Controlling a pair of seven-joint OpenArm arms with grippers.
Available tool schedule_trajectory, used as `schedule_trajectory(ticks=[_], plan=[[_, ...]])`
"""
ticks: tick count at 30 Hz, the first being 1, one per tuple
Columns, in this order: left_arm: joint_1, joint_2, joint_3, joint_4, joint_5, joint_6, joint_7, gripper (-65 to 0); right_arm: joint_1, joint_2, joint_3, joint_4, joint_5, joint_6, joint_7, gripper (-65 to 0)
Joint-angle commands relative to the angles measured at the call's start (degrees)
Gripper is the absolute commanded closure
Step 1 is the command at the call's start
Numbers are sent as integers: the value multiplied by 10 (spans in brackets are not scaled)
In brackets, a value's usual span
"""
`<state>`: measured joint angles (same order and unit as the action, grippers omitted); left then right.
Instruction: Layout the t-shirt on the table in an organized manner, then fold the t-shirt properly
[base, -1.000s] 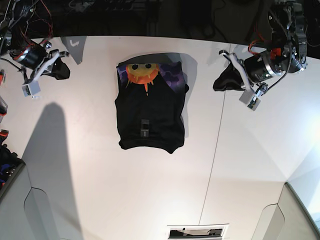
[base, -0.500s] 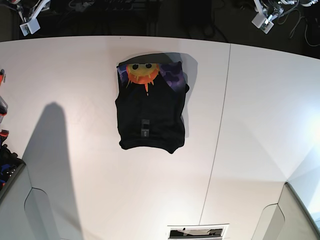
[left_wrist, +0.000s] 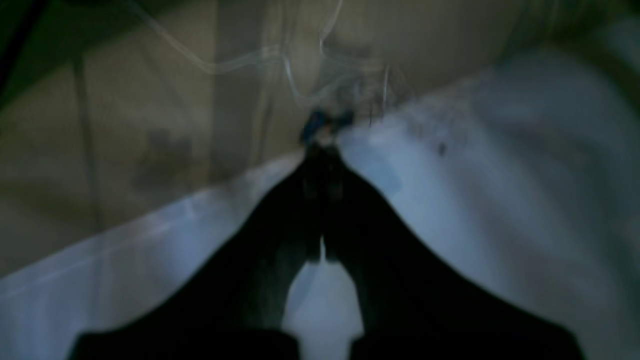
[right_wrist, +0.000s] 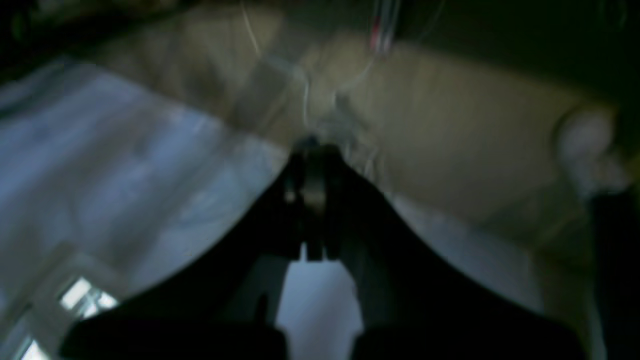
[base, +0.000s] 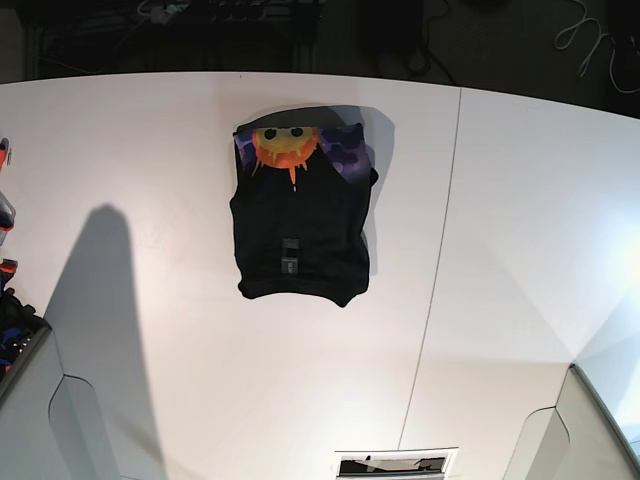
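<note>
The black t-shirt (base: 300, 215) lies folded into a compact rectangle on the white table (base: 520, 220), left of the dark seam. Its orange sun-face print and purple patch show at the far end, and a small grey tag sits near the middle. Neither arm appears in the base view. In the blurred left wrist view my left gripper (left_wrist: 322, 150) is shut with nothing between its fingers, pointing past the table's edge. My right gripper (right_wrist: 311, 155) is likewise shut and empty in the blurred right wrist view. Both are far from the shirt.
A thin dark seam (base: 440, 230) runs down the table right of the shirt. Grey corner panels (base: 40, 400) sit at the lower left and lower right (base: 600, 420). A small slotted plate (base: 395, 463) lies at the front edge. Cables show in the dark background.
Both arms have pulled up and back out of the base view, from beside the shirt a second ago. The folded t-shirt has not moved.
</note>
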<state>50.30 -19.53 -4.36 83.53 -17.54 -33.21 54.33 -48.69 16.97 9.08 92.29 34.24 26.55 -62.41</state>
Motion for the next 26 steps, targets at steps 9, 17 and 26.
schedule_trajectory(ticks=[9, 17, 26], plan=[[-170, -4, 155, -175, -4, 32, -7, 0, 107, -22, -86, -197, -90, -49, -30, 0], [-313, 36, 235, -333, 10, 73, -57, 0, 229, -30, -87, -329, -98, -49, -27, 0], [-377, 52, 235, -412, 11, 69, -104, 0, 278, -48, -87, -336, -96, -38, 4, 0]])
